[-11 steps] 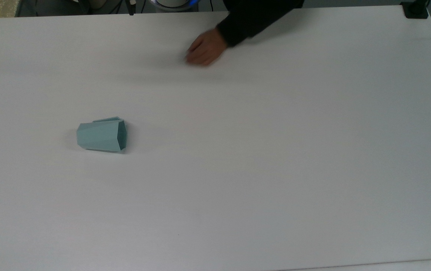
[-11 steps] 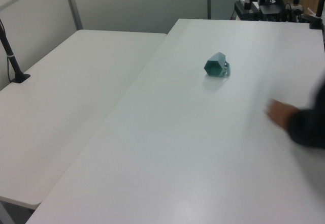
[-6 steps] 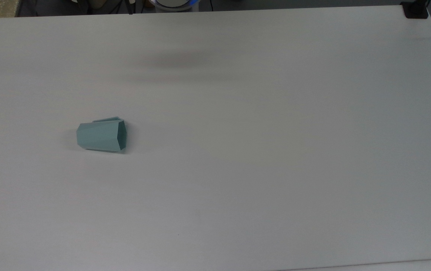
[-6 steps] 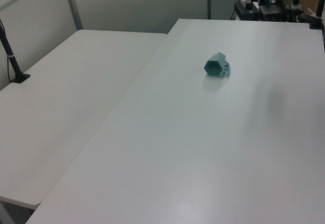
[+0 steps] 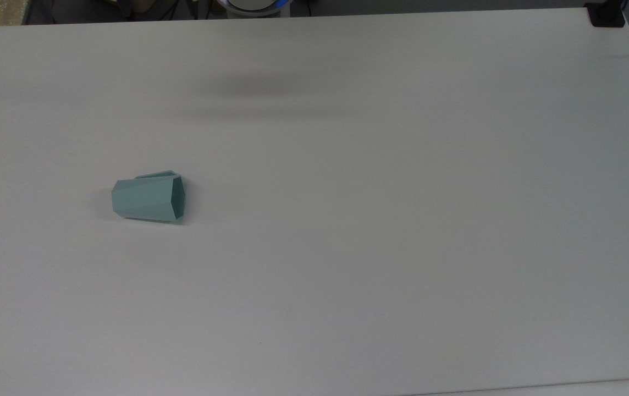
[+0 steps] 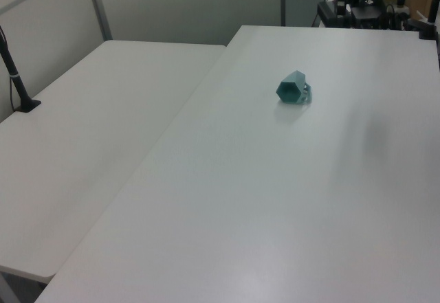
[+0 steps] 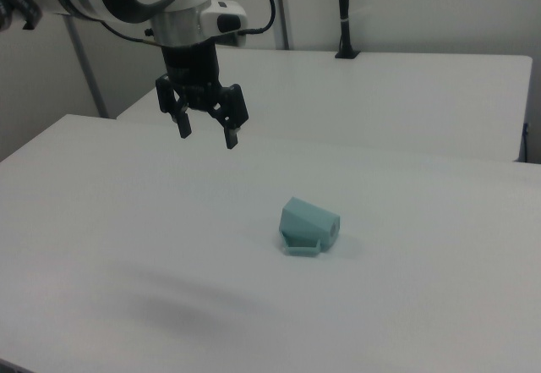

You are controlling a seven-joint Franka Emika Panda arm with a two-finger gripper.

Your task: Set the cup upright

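The pale teal faceted cup (image 5: 148, 199) lies on its side on the white table (image 5: 380, 220), left of centre in the top view, its hexagonal mouth facing the top view's right and its handle tab along the far side. In the left view the cup (image 6: 293, 88) shows its open mouth. In the right view the cup (image 7: 308, 226) lies with the handle tab on the near side. My gripper (image 7: 206, 134) hangs open and empty well above the table, up and to the right view's left of the cup.
A second white table (image 6: 89, 138) adjoins on the left view's left, with a black post (image 6: 15, 76) clamped to it. A black clamp (image 5: 606, 15) sits at the table's far right corner in the top view. Dark equipment (image 6: 357, 4) stands beyond the table's far end.
A person's hand and dark sleeve that reached over the far side of the table has withdrawn from view. The cup has not moved.
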